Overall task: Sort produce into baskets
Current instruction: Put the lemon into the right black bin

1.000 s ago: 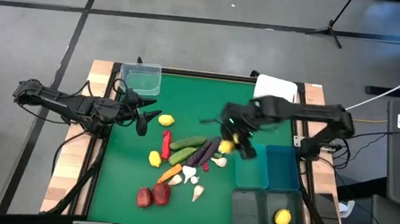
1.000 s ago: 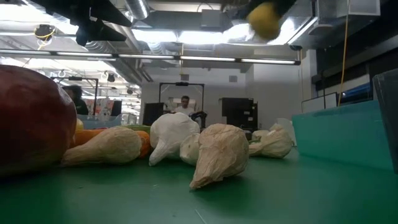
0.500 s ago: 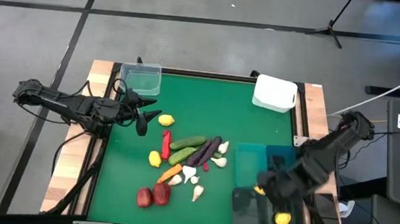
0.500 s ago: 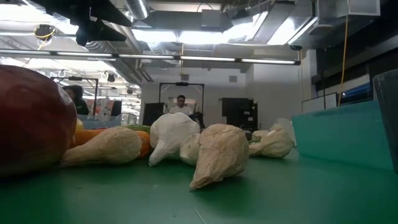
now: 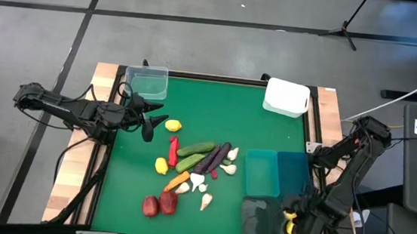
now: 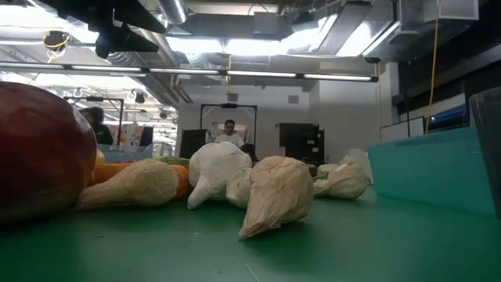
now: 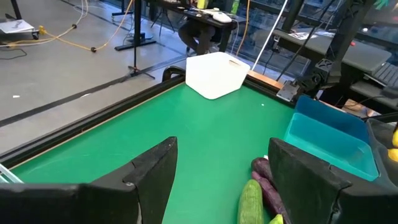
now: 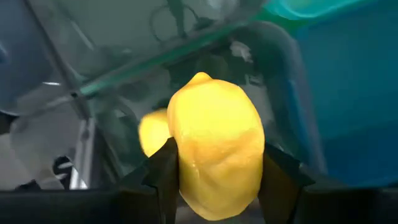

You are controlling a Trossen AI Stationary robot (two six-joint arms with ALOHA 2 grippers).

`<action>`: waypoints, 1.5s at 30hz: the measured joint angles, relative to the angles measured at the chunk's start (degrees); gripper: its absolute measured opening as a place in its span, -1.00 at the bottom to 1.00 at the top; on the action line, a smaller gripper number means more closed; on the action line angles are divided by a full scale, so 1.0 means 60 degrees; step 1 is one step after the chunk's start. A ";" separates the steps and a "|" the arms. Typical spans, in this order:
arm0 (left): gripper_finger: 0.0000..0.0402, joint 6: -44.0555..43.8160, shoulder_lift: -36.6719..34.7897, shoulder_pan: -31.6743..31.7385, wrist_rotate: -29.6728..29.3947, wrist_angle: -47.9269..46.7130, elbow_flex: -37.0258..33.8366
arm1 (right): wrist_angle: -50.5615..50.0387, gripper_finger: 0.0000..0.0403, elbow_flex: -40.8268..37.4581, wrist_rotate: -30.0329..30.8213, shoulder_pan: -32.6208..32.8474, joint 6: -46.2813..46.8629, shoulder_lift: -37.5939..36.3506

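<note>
While pinched between the right hand [image 8: 214, 186] fingers, lemon [image 8: 216, 146] over dark smoky basket [image 5: 294, 223], second lemon [image 8: 152, 132] below

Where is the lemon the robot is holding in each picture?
High view: the held lemon is bottom right, over the dark basket.
Low view: not in it.
Left wrist view: cannot tell.
Right wrist view: centre, between the right gripper's fingers.
Shared landmark: the teal basket.
</note>
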 joint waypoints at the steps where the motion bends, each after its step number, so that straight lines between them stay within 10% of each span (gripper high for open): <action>1: 0.23 -0.0002 -0.0002 0.0003 0.0000 0.0001 -0.0001 | 0.0277 -0.19 -0.0115 0.0075 0.0073 0.0128 0.0000; 19: 0.23 -0.0072 -0.0002 0.0000 -0.0001 0.0001 -0.0001 | 0.0957 0.32 -0.0425 -0.0070 0.0125 0.1214 0.0000; 34: 0.23 -0.0075 0.0002 0.0003 -0.0004 0.0001 -0.0001 | -0.0091 0.35 0.1010 -0.0728 -0.0465 -0.1086 -0.0012; 45: 0.23 -0.0104 0.0000 0.0003 0.0000 -0.0006 0.0001 | -0.1690 0.36 0.4661 0.4099 -0.2780 -0.8327 -0.0026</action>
